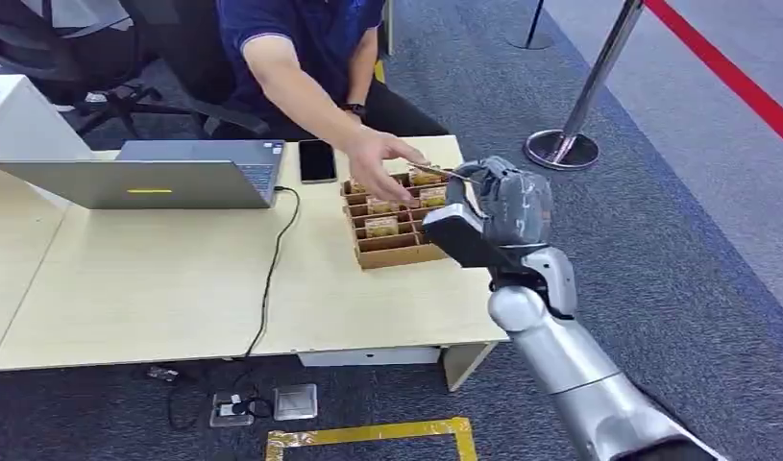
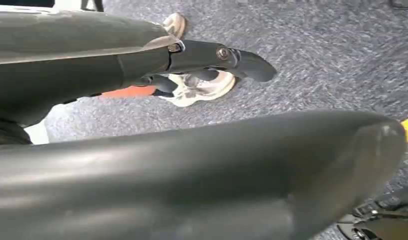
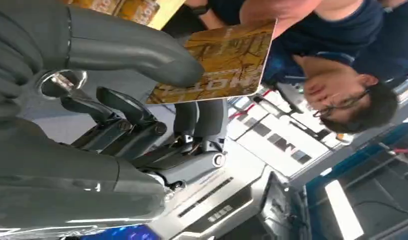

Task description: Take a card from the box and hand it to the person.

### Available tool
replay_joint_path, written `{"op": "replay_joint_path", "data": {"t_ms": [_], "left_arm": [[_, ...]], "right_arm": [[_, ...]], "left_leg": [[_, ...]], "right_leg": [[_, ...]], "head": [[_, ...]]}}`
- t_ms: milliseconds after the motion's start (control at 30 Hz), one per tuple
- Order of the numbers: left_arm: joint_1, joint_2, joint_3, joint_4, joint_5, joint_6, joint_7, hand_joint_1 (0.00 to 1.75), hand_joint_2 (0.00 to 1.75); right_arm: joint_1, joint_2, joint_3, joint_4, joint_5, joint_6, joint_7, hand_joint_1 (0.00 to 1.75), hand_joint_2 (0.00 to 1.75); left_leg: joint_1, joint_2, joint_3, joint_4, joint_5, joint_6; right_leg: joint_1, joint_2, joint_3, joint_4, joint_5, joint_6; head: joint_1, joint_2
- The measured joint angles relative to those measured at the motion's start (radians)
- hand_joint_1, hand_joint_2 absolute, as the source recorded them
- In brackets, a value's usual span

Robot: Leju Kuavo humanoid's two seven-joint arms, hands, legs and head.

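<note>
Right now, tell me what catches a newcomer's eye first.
The robot's right hand is raised over the table's right end, its fingers pinching a yellow card. The person's hand reaches over the cardboard box of cards towards it.

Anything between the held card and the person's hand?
Nothing visible. The right hand pinches the card over the box; the person's hand reaches over the box right beside it, its fingers already at the card.
</note>
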Motion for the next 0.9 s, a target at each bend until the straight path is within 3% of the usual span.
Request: {"op": "replay_joint_path", "data": {"t_ms": [233,533,567,600,633,900], "left_arm": [[-0.022,0.000,-0.010,0.000,-0.009,0.000,0.015,0.00,0.00],[-0.021,-0.004,-0.010,0.000,-0.008,0.016,0.019,0.00,0.00],[-0.020,-0.004,-0.010,0.000,-0.007,0.017,0.021,0.00,0.00],[-0.020,-0.005,-0.010,0.000,-0.007,0.018,0.025,0.00,0.00],[-0.019,-0.005,-0.010,0.000,-0.007,0.018,0.026,0.00,0.00],[-0.015,-0.005,-0.009,0.000,-0.004,0.021,0.027,0.00,0.00]], "right_arm": [[-0.156,0.066,0.000,0.206,0.029,-0.017,0.027,1.75,1.75],[-0.221,0.121,0.002,0.345,0.031,-0.009,0.027,1.75,1.75],[-0.225,0.124,0.002,0.356,0.031,-0.008,0.026,0.38,1.75],[-0.228,0.127,0.002,0.367,0.031,-0.007,0.025,0.38,1.75],[-0.231,0.129,0.002,0.374,0.030,-0.006,0.024,0.00,1.75],[-0.269,0.146,0.002,0.421,0.017,0.018,0.025,0.00,1.75]], "left_leg": [[0.000,0.000,0.000,0.000,0.000,0.000],[0.000,-0.001,-0.001,0.000,0.000,0.000],[0.000,-0.001,-0.001,0.000,0.000,0.000],[0.000,-0.001,-0.001,0.000,0.000,0.000],[0.000,-0.001,-0.001,0.000,0.000,0.000],[0.000,-0.001,-0.001,0.000,0.000,0.000]], "right_leg": [[0.000,0.000,0.000,0.001,0.000,0.000],[0.000,-0.001,0.000,0.001,0.000,0.000],[0.000,-0.001,0.000,0.000,0.000,0.000],[0.000,-0.001,0.000,0.001,0.000,0.000],[0.000,-0.001,0.000,0.000,0.000,0.000],[0.000,-0.001,0.000,0.000,0.000,0.000]], "head": [[0.002,0.000],[0.001,0.000],[0.001,0.000],[0.001,0.000],[0.002,0.000],[0.000,0.000]]}}
